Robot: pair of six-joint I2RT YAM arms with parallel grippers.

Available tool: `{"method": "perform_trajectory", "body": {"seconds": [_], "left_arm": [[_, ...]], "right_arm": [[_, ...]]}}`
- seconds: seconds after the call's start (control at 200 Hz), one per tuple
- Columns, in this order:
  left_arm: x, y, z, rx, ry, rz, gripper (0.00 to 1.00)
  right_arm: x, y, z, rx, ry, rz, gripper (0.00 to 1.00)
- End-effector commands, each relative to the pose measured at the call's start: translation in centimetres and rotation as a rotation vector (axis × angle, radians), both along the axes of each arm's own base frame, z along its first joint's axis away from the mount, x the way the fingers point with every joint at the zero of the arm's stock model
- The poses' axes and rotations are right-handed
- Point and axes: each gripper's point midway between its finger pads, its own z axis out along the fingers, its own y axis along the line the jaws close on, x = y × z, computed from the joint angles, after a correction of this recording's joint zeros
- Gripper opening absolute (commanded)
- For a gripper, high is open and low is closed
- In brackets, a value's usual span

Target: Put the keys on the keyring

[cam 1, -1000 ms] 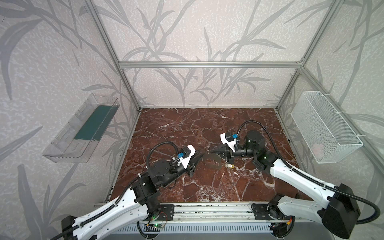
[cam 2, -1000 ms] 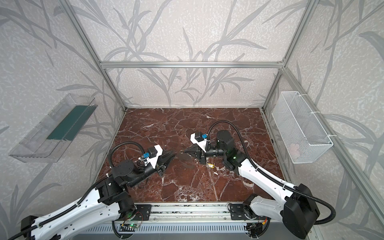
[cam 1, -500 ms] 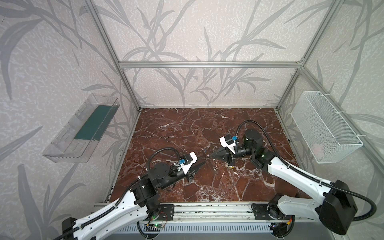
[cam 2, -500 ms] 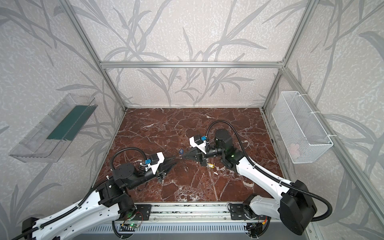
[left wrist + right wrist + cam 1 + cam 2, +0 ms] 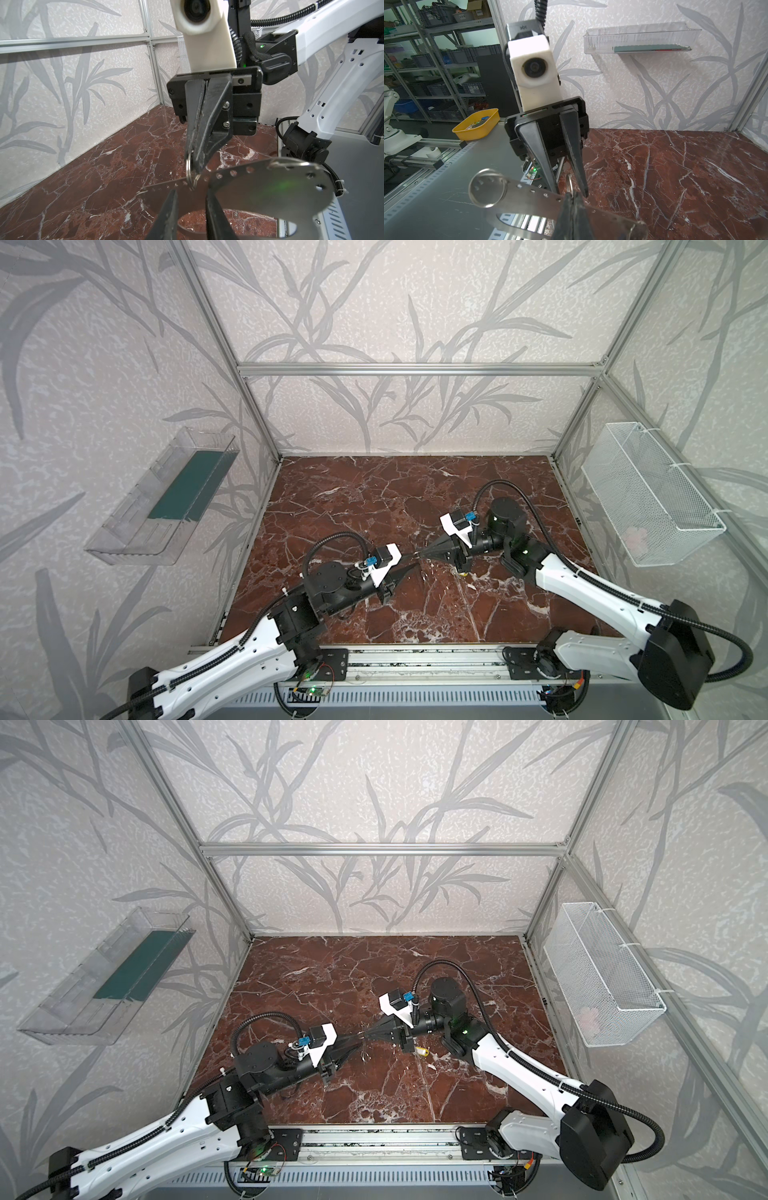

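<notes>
**Main risk: split ring slips from the tip pinch at the hole row**

Keyring (image 5: 270,187): held off the marble table (image 5: 332,977), about mid-floor, between the two arms, hanging roughly upright. Its row of holes is along the top edge. A small split ring (image 5: 188,168) sits at one hole on that edge. I cannot tell whether its wire is through the hole.

Left gripper (image 5: 191,193): jaws part-way apart, holding nothing, tips near the keyring. Both fingers are beside the holed strip, neither in the oval cut-out.

Right gripper (image 5: 194,165): fingers pressed together, pinching the split ring at the very tips.

Yellow key (image 5: 422,1051): on the table just under the right wrist, to the right of the keyring and not on it. Blue key: not found in any view.

Risks (my judgement):
- The thin round wire is held at the tips only. A twist or pull could pivot it or pop it free.
- A push from the right could swing the keyring and misalign the hole.
- The grippers sit tip to tip, so a small overshoot would make the fingers collide.
- A low sweep of the right wrist could knock the yellow key away.
</notes>
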Motion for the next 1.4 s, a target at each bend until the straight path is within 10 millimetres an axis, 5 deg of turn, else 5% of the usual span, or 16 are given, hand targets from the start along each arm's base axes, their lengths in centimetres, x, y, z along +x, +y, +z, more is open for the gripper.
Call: {"method": "perform_trajectory", "body": {"seconds": [0.0, 0.595, 0.975, 1.19, 1.395], "left_arm": [[-0.6, 0.5, 2.8, -0.067, -0.064, -0.008, 0.26], [-0.2, -0.5, 3.1, -0.079, -0.061, -0.024, 0.24], [-0.1, -0.4, 3.4, -0.090, -0.067, -0.015, 0.14], [0.4, -0.4, 3.5, -0.082, -0.062, 0.010, 0.00], [1.9, -0.2, 3.0, -0.048, -0.041, 0.088, 0.00]], "right_arm": [[-0.2, -0.2, 1.3, 0.035, -0.033, 0.020, 0.00], [-1.0, 0.2, 1.6, 0.042, -0.033, 0.055, 0.00], [-1.2, 0.2, 1.5, 0.041, -0.028, 0.066, 0.00], [-1.1, 0.2, 1.5, 0.040, -0.028, 0.061, 0.00], [-0.6, 0.2, 1.4, 0.028, -0.025, 0.017, 0.00]]}}
